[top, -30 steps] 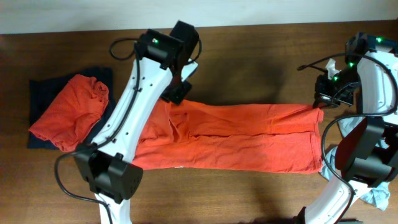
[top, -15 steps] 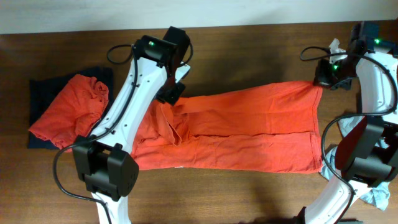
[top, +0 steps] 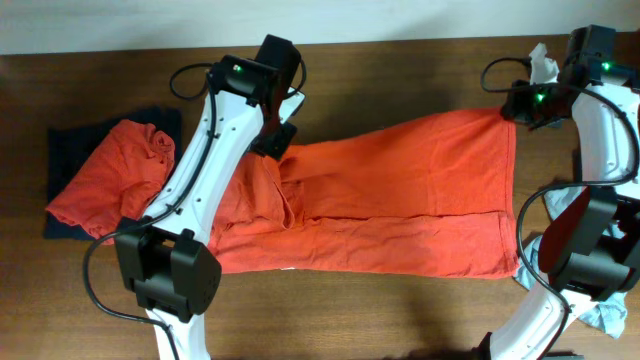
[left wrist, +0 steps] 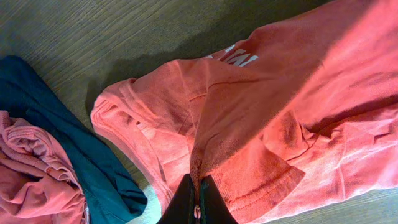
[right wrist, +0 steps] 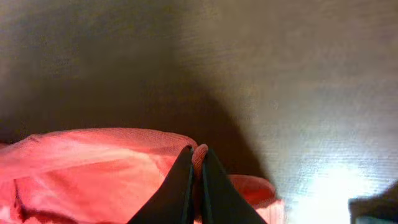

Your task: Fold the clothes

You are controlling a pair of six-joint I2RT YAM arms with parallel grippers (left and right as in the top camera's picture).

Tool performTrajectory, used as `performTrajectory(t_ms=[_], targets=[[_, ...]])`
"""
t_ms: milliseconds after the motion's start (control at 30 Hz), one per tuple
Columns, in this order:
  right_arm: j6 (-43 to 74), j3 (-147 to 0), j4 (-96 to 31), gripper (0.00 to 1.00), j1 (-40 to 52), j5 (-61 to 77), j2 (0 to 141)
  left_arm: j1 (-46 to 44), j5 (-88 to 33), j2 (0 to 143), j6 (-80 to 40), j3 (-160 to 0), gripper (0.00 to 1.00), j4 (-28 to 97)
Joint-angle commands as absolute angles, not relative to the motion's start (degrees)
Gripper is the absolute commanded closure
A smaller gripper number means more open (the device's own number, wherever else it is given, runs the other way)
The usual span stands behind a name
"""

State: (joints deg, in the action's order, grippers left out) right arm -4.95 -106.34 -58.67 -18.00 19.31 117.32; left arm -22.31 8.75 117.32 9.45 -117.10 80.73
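Note:
A red-orange T-shirt [top: 400, 200] lies spread lengthwise on the wooden table [top: 420, 70]. Its far edge is lifted. My left gripper [top: 277, 143] is shut on the shirt's far left edge; the left wrist view shows the fingers [left wrist: 198, 186] pinching a fold of the cloth [left wrist: 261, 124], with a bit of white print [left wrist: 239, 57] showing. My right gripper [top: 512, 108] is shut on the shirt's far right corner; the right wrist view shows the fingers [right wrist: 197, 163] pinching the hem [right wrist: 93, 168].
At the left a crumpled red-orange garment [top: 110, 178] lies on a folded navy one [top: 65, 150]; both show in the left wrist view [left wrist: 31, 168], [left wrist: 68, 137]. Light grey-blue cloth [top: 590, 300] lies at the right edge by the right arm's base.
My right gripper has moved toward the far side of the table, pulling the shirt's far edge up and back. The shirt has opened out wider, most on the right.

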Motion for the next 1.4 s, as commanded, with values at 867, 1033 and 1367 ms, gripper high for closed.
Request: performTrajectory(t_ms=[867,1033,1367], targets=[[-0.32,-107.42,-86.15,0.90,-17.63,3.81,116.71,-21.56,5.34,117.08,10.41,-109.54,0.99,84.86],[1.48,-107.42,-87.00,0.80,-17.65,0.97,116.71,-21.56,5.34,117.08,10.41,-109.54,0.89,85.52],[3.20,-107.42,-86.59,0.74,-17.72,2.44,116.71,-20.53,5.13,117.08,10.39,-109.54,0.63,86.87]])
